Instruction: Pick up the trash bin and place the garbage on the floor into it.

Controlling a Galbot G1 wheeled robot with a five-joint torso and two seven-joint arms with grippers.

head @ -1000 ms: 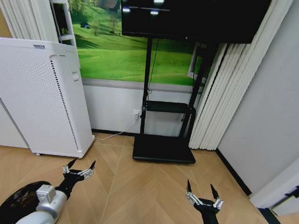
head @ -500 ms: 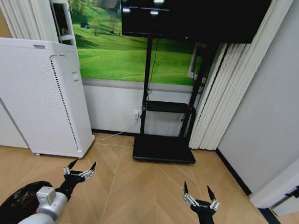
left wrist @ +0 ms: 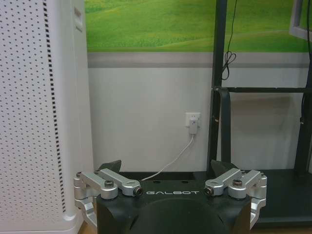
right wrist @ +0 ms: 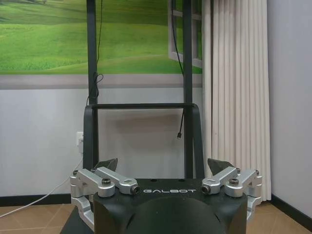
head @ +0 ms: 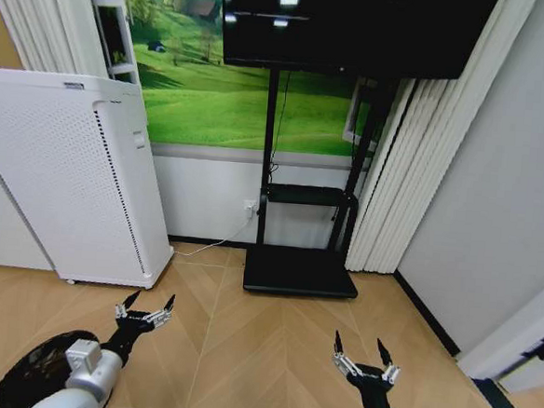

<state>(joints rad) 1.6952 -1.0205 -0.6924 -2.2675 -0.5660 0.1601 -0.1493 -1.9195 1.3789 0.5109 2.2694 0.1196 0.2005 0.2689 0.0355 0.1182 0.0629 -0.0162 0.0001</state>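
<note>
Head view, left hand: one left hand hangs low over the wooden floor, its two fingers spread apart and holding nothing.
Head view, right hand: one right hand is also low over the floor, well apart from the left one, fingers likewise spread and empty.
Head view, trash bin: one black mesh trash bin sits at the lower left edge, just beside the left arm (partly covered by the arm's silver wrist).
Head view, surroundings: one tall white perforated appliance stands on the left against the wall; one black TV stand with a dark screen on top stands in the middle; pale curtains hang to its right; a green meadow mural covers the wall behind.
Left wrist view, hand: the left hand points toward the wall with its two dark fingertips held wide, nothing between them.
Left wrist view, background: the white appliance on one side, one wall socket with a white cable plugged in, the stand's black posts.
Right wrist view, hand: the right hand faces the TV stand, fingertips wide (nothing gripped).
Right wrist view, background: curtains beside the stand, mural above.
</note>
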